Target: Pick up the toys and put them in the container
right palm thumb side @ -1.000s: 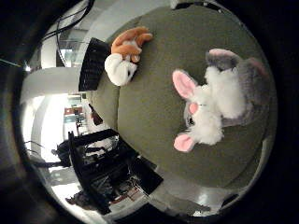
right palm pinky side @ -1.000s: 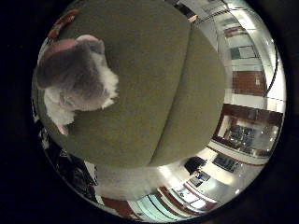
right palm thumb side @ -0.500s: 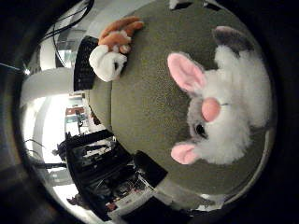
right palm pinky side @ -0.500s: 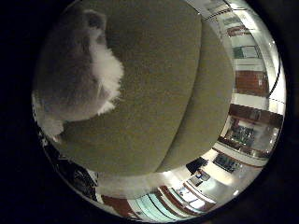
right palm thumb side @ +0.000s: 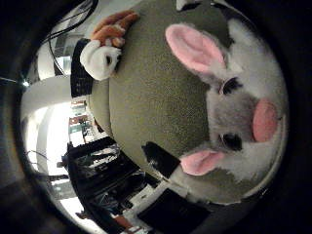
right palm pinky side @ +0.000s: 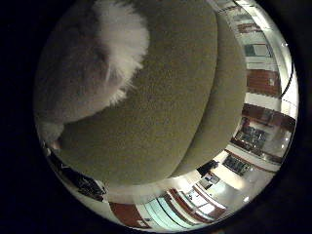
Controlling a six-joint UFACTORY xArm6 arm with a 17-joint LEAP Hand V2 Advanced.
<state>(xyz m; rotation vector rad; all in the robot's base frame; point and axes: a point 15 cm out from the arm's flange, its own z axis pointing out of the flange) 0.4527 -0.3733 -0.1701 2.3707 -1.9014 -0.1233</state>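
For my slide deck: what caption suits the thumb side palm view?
Grey and white plush rabbit looms close on an olive cushion, an orange and white plush toy at the cushion's edge.

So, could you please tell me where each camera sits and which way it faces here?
Little finger side palm view: on the palm, facing the olive cushion and the bunny's grey and white fur; no part of the hand shows.
Thumb side palm view: on the palm, facing the plush bunny close up, an orange and white plush toy beyond.
Both share bunny and cushion.

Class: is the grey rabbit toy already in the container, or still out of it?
Out. The grey rabbit toy lies on the olive cushion; no container around it.
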